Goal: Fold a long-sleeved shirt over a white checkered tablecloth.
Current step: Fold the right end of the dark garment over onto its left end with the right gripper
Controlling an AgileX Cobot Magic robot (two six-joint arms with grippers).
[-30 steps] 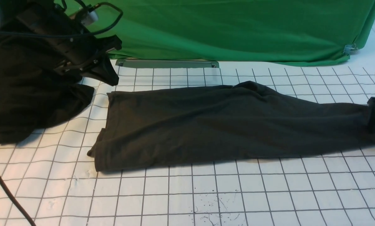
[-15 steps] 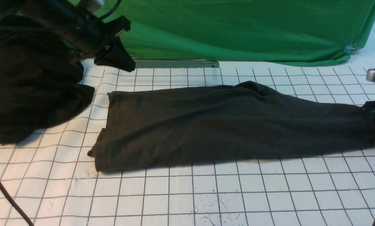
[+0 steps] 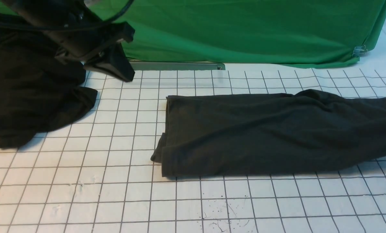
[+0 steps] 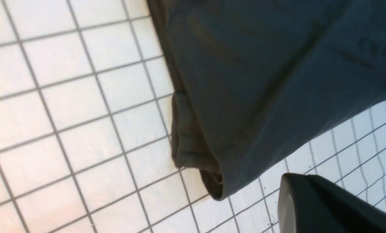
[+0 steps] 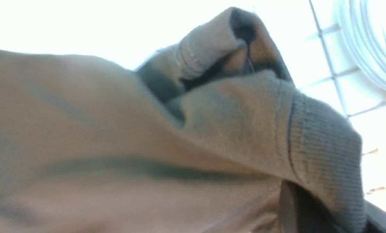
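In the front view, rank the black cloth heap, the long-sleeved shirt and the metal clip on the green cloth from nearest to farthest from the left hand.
From the left hand:
1. black cloth heap, just beside it, far left.
2. long-sleeved shirt, spread out to the right.
3. metal clip, far right, pinned on the green cloth.

The left arm (image 3: 60, 32) is matte black and boxy, with a thin black cable (image 3: 120, 14) looping over it. The left end effector (image 3: 123, 72) is a black tapered wedge.
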